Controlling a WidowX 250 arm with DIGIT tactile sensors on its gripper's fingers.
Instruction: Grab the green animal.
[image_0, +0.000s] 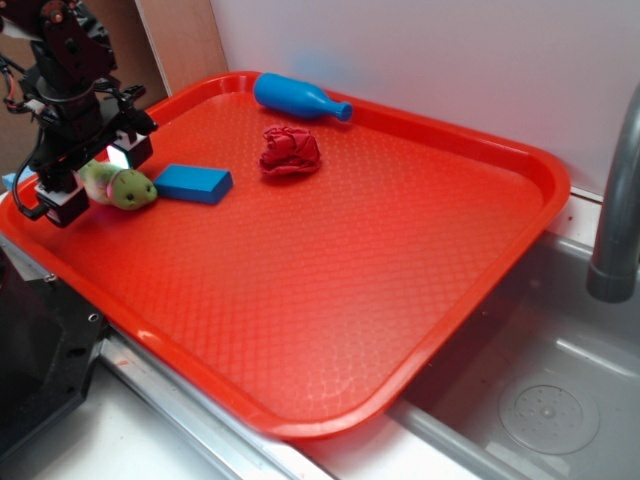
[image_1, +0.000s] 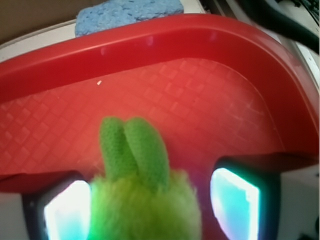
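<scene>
I had the gripper (image_0: 95, 180) at the tray's (image_0: 400, 300) far left, fingers apart around the green animal (image_0: 122, 186), beside the blue block (image_0: 193, 183).

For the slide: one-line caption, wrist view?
Green animal between the open gripper fingers, red tray beyond.

I see the fuzzy green plush animal (image_0: 122, 186) on the red plastic tray (image_0: 330, 290), blue rectangular block (image_0: 194, 183) just right, red rumpled cloth ball (image_0: 290, 151) beyond, blue plastic bottle (image_0: 297, 97) along the far rim.
</scene>
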